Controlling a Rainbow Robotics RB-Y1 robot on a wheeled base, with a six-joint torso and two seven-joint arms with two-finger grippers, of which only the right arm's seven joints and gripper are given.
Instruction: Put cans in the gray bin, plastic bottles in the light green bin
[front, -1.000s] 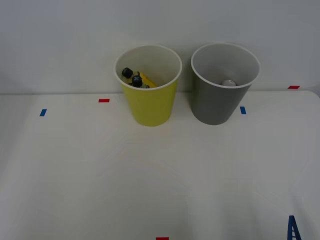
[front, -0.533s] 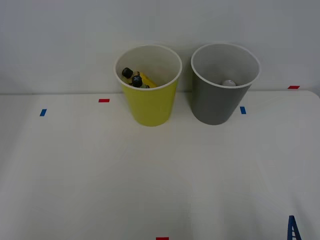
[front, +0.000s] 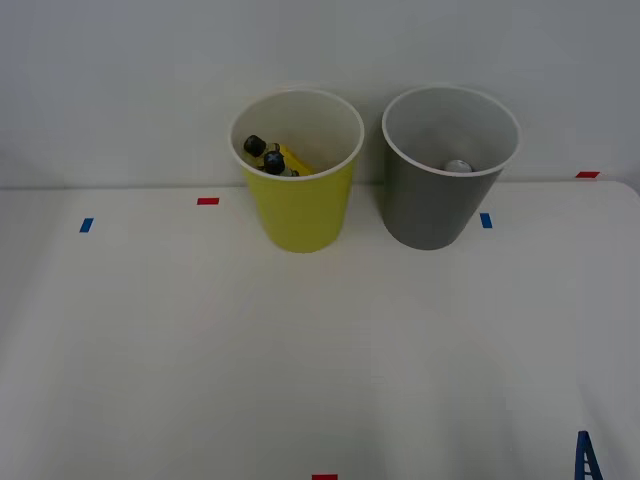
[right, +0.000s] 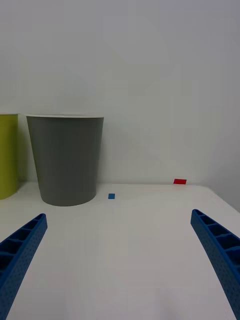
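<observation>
Cans (front: 458, 166), bottles (front: 268, 156) unmoved in bins.

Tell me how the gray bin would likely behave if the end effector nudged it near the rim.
The gray bin tapers to a narrower base, so a push near the rim would probably tip it rather than slide it. It holds just one can, so it is likely light. Its plain plastic wall looks smooth, possibly slippery.

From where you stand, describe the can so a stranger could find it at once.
On the white table, two round bins stand side by side at the back by the wall. Look inside the gray bin on the robot's right. The can shows as a small silvery round top, unlike the black-capped plastic bottles in the light green bin.
</observation>
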